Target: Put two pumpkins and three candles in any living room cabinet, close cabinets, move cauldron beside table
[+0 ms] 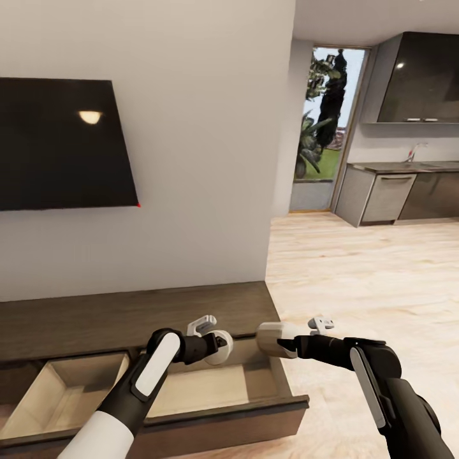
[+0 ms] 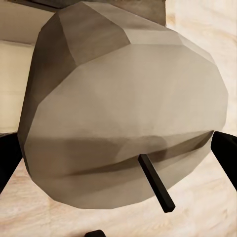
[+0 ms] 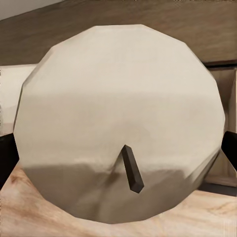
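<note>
grippers [image 1: 224, 347] [image 1: 271, 338] hold 2 candles [image 2: 123, 113] [image 3: 118, 123]

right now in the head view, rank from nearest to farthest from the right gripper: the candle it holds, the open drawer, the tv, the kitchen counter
1. Candle: clamped in the right gripper itself.
2. Open drawer: just below and to its left, in the cabinet.
3. TV: up on the wall, far left.
4. Kitchen counter: across the room, back right.

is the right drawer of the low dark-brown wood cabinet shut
No, the low dark-brown wood cabinet's right drawer stands pulled out, its pale beige inside showing in the head view.
</note>
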